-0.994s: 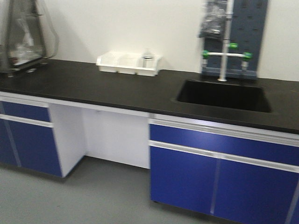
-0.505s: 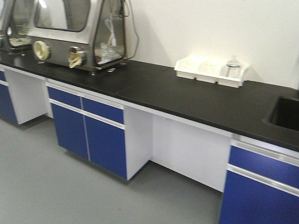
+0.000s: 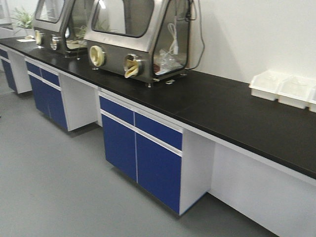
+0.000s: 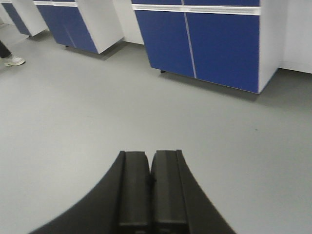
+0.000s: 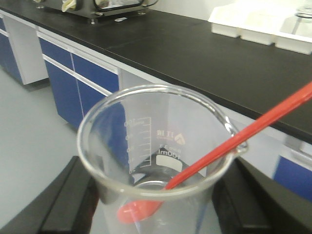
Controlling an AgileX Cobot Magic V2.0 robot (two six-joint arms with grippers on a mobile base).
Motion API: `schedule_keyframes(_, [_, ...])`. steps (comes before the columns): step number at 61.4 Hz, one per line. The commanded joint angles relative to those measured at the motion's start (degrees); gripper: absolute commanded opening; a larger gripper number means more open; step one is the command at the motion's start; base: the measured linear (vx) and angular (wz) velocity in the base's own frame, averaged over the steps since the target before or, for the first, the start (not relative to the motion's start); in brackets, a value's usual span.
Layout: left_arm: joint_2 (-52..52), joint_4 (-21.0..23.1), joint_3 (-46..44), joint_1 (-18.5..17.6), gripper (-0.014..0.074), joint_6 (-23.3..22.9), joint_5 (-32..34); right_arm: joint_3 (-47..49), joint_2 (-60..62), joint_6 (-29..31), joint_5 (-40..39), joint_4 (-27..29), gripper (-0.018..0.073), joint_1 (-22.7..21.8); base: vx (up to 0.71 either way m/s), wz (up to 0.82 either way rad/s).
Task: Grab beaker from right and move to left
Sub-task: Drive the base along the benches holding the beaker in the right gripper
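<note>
The right claw (image 5: 156, 212) is gripping the beaker (image 5: 158, 151), its black fingers (image 5: 61, 207) pressing against the glass wall on either side. The beaker is a small clear cylinder with a rolled rim and a pouring lip, and it is carrying white printed graduation lines and a "100ml" mark. It is hanging upright in the air in front of the desk (image 5: 195, 53), not resting on anything. A thin red stick (image 5: 253, 129) is leaning inside it, with its flattened rounded end lying on the glass bottom and its shaft crossing the lip and running out toward the upper right.

The left claw (image 4: 151, 180) is sitting fully closed on nothing, its two matte black pads meeting along a thin seam. It is pointing down over the smooth grey floor (image 4: 97, 107), with glossy blue cabinet doors (image 4: 219, 44) standing beyond it.

In the front view the desk is stretching along the wall as a long, flat black slab. A stainless-steel glove box (image 3: 140, 39) with slanted clear windows and round ports is standing on it, and a shallow white plastic tray (image 3: 284, 89) is lying at the far right by the wall.
</note>
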State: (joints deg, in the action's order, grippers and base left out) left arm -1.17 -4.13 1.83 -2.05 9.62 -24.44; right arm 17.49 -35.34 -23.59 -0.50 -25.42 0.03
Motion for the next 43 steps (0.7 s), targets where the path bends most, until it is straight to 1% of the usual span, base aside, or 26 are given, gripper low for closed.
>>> schedule_keyframes(1, [-0.4, 0.0, 1.1, -0.4, -0.0006, -0.1, 4.4, 1.8, 0.1, 0.2, -4.9, -0.7, -0.0003, -0.3, 0.41, 0.29])
schedule_keyframes(22, [-0.4, 0.0, 1.1, -0.4, -0.0006, -0.1, 4.4, 1.8, 0.1, 0.2, -4.9, -0.7, -0.0003, -0.3, 0.43, 0.21])
schedule_keyframes(43, [-0.4, 0.0, 1.1, -0.4, -0.0006, -0.1, 4.4, 1.8, 0.1, 0.2, -4.9, -0.7, -0.0003, -0.3, 0.46, -0.01])
